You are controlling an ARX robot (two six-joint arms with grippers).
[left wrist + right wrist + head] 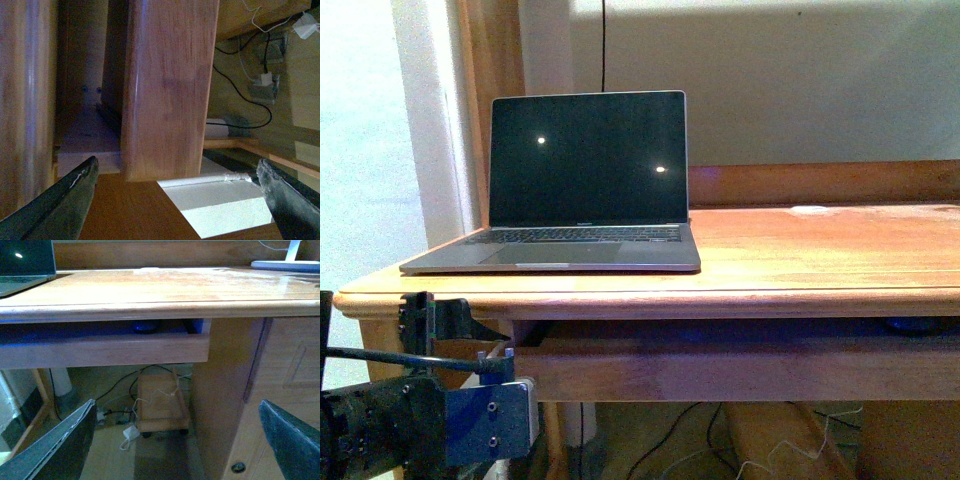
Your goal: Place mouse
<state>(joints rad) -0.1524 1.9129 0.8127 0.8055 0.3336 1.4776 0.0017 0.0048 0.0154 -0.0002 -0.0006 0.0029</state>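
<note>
We see no progress: mouse (145, 326) sits in under-desk tray (100, 350); left gripper (176, 167) and right gripper (177, 407) spread wide, empty.

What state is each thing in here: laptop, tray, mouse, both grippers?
Laptop: lid open, screen dark.
Tray: under the desktop; cannot tell how far out it is.
Mouse: lying in the tray, not held.
Left gripper: open, empty.
Right gripper: open, empty.
</note>
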